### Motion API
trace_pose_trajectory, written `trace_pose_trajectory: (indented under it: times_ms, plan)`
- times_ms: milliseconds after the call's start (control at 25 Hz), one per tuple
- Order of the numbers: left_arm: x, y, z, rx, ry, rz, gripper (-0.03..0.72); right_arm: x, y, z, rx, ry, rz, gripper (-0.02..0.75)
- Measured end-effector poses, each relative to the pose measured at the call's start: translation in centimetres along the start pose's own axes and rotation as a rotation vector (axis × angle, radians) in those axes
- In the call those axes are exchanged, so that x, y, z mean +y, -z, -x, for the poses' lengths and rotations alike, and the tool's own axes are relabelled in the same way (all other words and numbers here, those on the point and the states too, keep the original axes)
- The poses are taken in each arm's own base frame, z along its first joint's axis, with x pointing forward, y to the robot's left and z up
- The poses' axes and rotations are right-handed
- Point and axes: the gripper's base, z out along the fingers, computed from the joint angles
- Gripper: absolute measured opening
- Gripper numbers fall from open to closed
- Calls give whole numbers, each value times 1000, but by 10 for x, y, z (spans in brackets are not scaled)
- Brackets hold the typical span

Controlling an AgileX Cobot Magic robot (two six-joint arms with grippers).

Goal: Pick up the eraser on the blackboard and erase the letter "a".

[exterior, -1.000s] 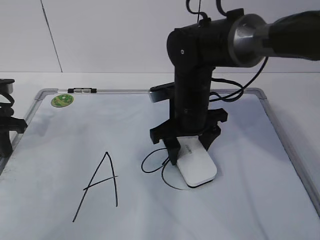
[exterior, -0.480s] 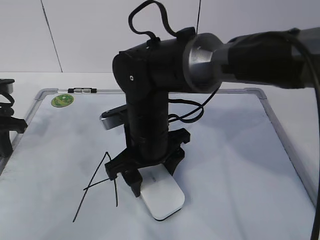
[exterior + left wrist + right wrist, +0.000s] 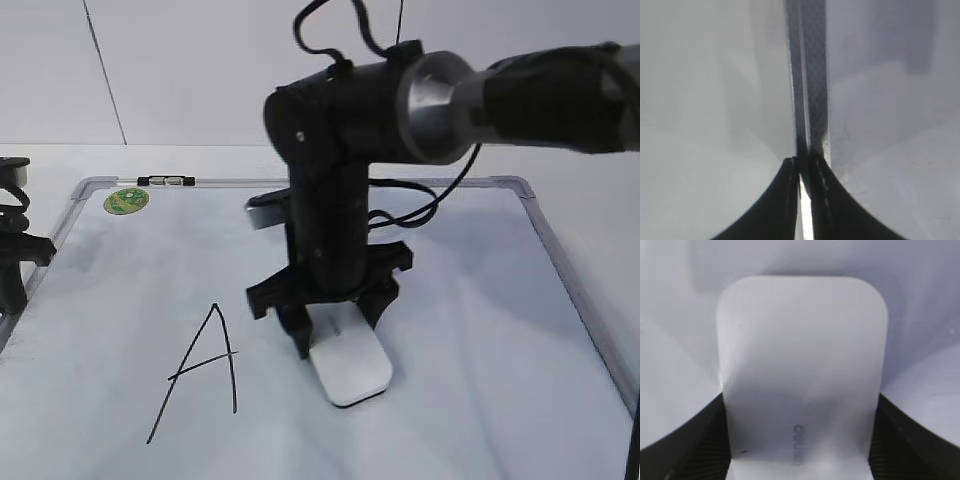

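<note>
My right gripper [image 3: 338, 318] is shut on the white eraser [image 3: 349, 368] and presses it flat on the blackboard [image 3: 480, 330], just right of the capital "A" [image 3: 200, 368]. In the right wrist view the eraser [image 3: 802, 370] fills the space between the two dark fingers [image 3: 800, 440], its grey lettering towards me. No cursive letter "a" shows on the board; where it was drawn, the surface beside the eraser looks blank, partly hidden by the arm. My left gripper [image 3: 805, 172] is shut and empty over the board's metal frame [image 3: 810, 75]; it stands at the far left edge in the exterior view [image 3: 12, 250].
A round green sticker [image 3: 125, 200] sits at the board's back left corner, with a small black clip [image 3: 165, 181] on the top frame. The silver frame [image 3: 570, 290] bounds the board on the right. The right arm [image 3: 420, 95] reaches in from the upper right.
The right gripper swept the eraser left over the cursive "a", then back a little to the right. The "a" lines seen a second ago no longer show. The left arm has not moved.
</note>
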Motion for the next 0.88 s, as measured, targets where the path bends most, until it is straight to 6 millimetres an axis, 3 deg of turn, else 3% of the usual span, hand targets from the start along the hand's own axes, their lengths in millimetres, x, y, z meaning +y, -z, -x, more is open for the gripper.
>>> trace_pose_trajectory:
  times_ms: [280, 400, 520, 680, 880]
  plan:
    - [0, 0, 0, 0, -2, 0, 36, -84, -3, 15, 3, -199, -8, 540]
    - [0, 0, 0, 0, -2, 0, 36, -97, -3, 15, 5, -234, -6, 540]
    - [0, 0, 0, 0, -2, 0, 36, -97, -3, 15, 6, -235, 0, 540]
    - [0, 0, 0, 4, -2, 0, 36, -81, -3, 15, 3, -204, 27, 540]
    - [0, 0, -1, 6, -2, 0, 36, -31, 0, 12, -28, -118, 91, 540]
